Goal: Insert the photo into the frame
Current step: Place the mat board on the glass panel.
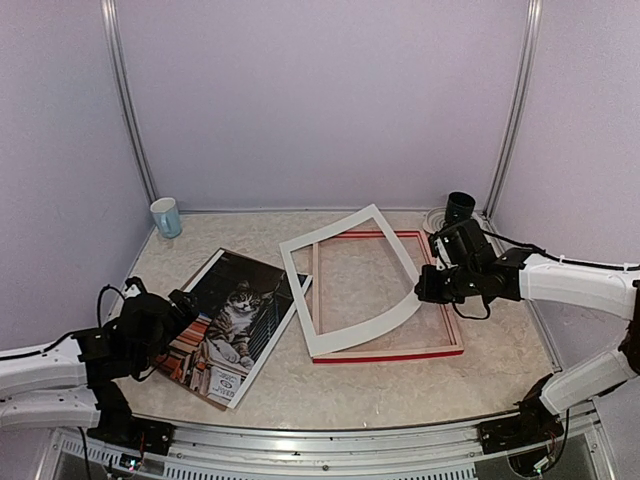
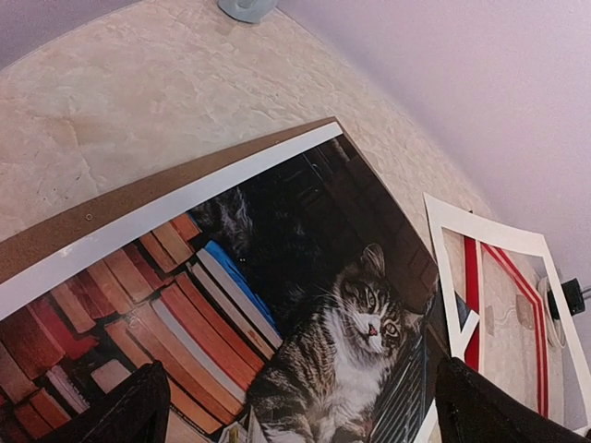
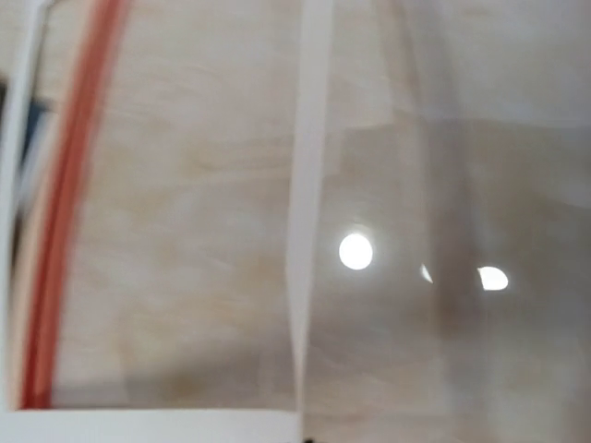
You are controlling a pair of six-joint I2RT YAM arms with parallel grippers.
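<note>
Photo [image 1: 235,325] lies flat left of frame [image 1: 400,354], long axis diagonal, right under left gripper [image 1: 182,308] with jaws wide apart, while the farther right gripper [image 1: 425,285] is pinched on mat [image 1: 300,290] edge over frame.

Left fingers [image 2: 120,415] apart, right fingers [image 1: 426,287] together.

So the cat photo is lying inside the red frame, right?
No, not inside. The cat photo is lying outside the red frame, to its left, as the top view shows. Only the white mat is over the frame.
</note>
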